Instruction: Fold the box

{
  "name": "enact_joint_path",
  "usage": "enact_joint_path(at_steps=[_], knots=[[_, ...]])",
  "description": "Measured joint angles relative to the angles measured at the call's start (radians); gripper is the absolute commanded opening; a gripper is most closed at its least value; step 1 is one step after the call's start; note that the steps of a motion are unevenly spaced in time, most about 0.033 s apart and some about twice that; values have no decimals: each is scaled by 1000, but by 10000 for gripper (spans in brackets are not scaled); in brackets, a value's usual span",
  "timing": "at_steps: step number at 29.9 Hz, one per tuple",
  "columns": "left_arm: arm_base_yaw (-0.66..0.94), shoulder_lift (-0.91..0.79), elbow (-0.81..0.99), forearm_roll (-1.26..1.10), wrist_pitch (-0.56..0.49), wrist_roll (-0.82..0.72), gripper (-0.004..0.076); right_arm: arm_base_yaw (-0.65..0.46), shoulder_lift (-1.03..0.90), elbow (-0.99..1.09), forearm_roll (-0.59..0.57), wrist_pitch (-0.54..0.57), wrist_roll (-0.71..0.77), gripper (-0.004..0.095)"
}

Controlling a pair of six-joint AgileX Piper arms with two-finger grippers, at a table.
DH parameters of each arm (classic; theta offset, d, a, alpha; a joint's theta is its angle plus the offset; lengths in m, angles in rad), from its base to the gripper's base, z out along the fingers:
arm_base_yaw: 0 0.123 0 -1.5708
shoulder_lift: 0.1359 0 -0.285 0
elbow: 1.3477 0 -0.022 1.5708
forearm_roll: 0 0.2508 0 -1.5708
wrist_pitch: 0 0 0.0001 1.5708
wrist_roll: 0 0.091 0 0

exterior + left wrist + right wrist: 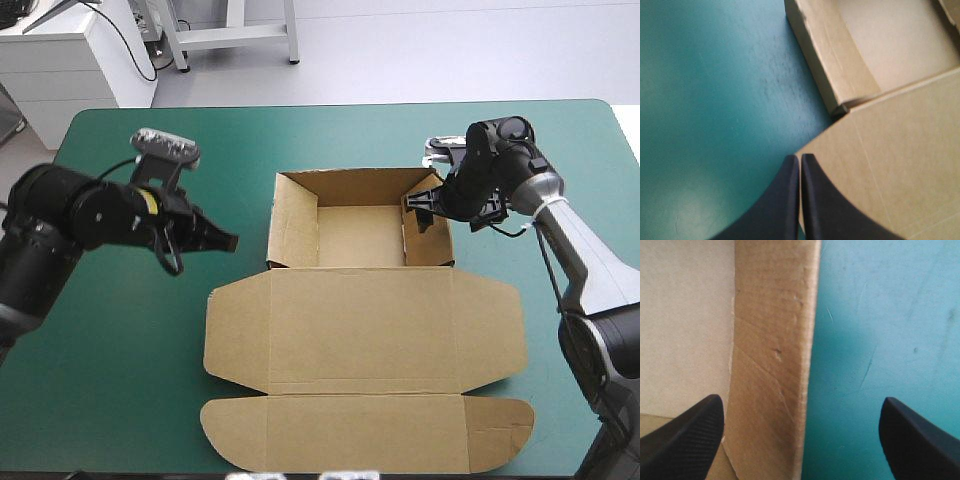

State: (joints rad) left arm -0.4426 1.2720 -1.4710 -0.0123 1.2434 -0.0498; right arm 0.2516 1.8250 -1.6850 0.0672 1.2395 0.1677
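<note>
The brown box point(360, 300) lies in the middle of the table as an open tray with raised walls and its lid spread flat toward the near edge. My left gripper point(228, 241) is shut and hovers just left of the box, near the corner where the left wall point(832, 65) meets the lid point(890, 170). In its own view the left gripper point(800, 159) points at the lid's angled corner. My right gripper point(420, 208) is open over the tray's right wall point(772, 355). One right finger is over the tray's inside; the other is over the teal-green cover.
Teal-green cover point(120, 360) lies bare to the left and right of the box. The lid's outer flap point(370, 432) reaches almost to the near table edge.
</note>
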Motion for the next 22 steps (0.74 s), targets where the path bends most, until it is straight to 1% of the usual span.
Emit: enact_joint_path(at_steps=[4,8,10,11,14,15,16,17,22], knots=[[0,-130,224,0,-75,0,-8,0,18,23,21,-3,-21,778],[0,-271,455,0,-215,0,-8,0,52,46,29,-4,-28,696],[0,-345,570,0,-295,0,-8,0,72,52,30,-7,-31,594],[0,-374,613,0,-324,0,-8,0,78,51,32,-7,-32,521],[0,-474,746,0,-411,0,-8,0,84,52,42,-9,-33,243],[0,-507,782,0,-430,0,-8,0,84,52,48,-11,-36,107],[0,-538,813,1,-442,0,-8,0,84,52,56,-12,-43,17],[0,-568,834,1,-449,0,-8,0,84,52,62,-13,-49,-12],[0,-691,920,1,-456,0,-8,0,86,48,56,-24,-61,-21]])
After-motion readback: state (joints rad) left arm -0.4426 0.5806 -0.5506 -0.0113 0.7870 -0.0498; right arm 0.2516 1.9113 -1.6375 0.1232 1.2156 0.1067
